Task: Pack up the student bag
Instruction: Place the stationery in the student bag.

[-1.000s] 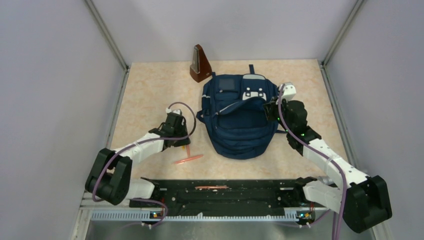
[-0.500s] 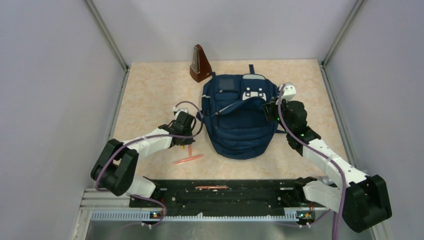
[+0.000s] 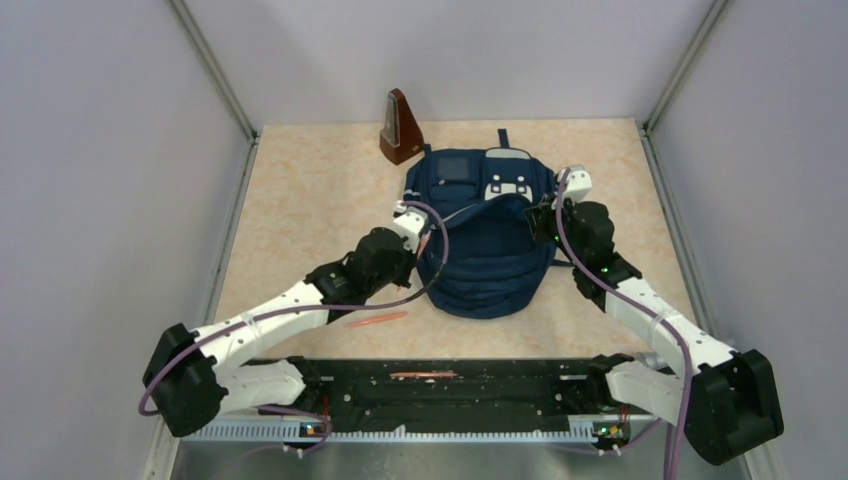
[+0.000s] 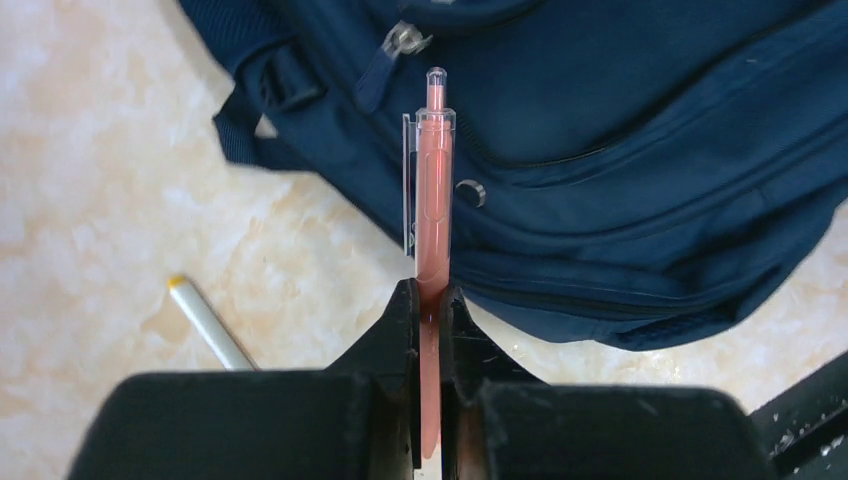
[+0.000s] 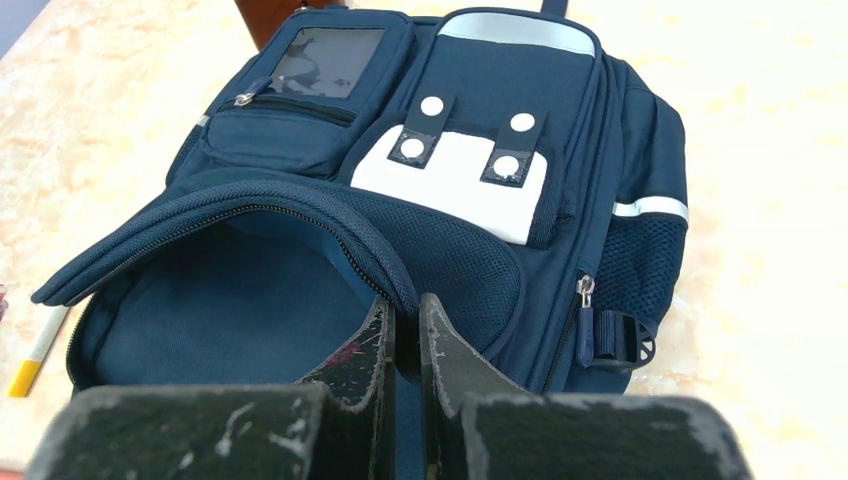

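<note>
The large navy fabric backpack [image 3: 485, 255] lies flat, mouth gaping; the right gripper [image 5: 404, 312] pinches its flap rim. The left gripper [image 4: 430, 296] clamps a salmon plastic pen [image 4: 434, 175] over the backpack's left edge, beside bare beige tabletop [image 3: 300, 190].

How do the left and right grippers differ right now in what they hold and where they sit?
The left gripper clamps a pink pen that sticks out ahead of it; the right gripper pinches the open flap's rim on the student bag. The left gripper hovers at the bag's left edge, pen over the fabric; the right gripper sits at its right side, with the main compartment gaping. Both are shut.
</note>
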`<state>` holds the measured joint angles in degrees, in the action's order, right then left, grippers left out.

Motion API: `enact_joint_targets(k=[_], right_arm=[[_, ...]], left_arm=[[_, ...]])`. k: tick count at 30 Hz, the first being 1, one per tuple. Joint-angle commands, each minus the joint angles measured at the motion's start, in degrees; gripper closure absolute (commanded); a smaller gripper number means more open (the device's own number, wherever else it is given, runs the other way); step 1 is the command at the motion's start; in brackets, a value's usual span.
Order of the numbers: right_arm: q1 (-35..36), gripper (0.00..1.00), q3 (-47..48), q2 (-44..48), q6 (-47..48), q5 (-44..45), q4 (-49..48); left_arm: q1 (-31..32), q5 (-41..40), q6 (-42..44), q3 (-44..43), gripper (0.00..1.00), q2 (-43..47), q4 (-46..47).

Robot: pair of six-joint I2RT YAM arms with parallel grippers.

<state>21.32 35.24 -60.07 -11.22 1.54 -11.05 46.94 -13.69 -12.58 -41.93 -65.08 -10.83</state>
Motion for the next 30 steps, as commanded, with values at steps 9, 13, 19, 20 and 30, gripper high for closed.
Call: enact_joint_targets(k=[9, 13, 19, 20, 30], right_arm=[[-0.2, 1.0, 0.7, 2.9, -2.7, -1.1, -2.5], [-0.2, 1.0, 0.4, 3.6, -3.0, -1.3, -2.5], [-0.2, 1.0, 0.2, 5.0, -3.2, -3.3, -2.0], [-0.2, 1.0, 0.1, 5.2, -3.2, -3.4, -2.0], [-0.2, 1.0, -0.4, 6.4, -3.3, -3.7, -1.2]], left_arm=[[5.7, 19.7, 26.3, -18.6, 1.0, -11.8, -5.0], [6.4, 19.7, 29.6, -24.6, 1.0, -18.6, -6.6], [6.4, 16.8, 37.5, -33.0, 1.0, -27.8, -7.7], [6.4, 15.9, 38.6, -33.9, 1.0, -28.7, -7.5], [6.3, 7.2, 46.0, -34.9, 0.97, -33.4, 3.5]])
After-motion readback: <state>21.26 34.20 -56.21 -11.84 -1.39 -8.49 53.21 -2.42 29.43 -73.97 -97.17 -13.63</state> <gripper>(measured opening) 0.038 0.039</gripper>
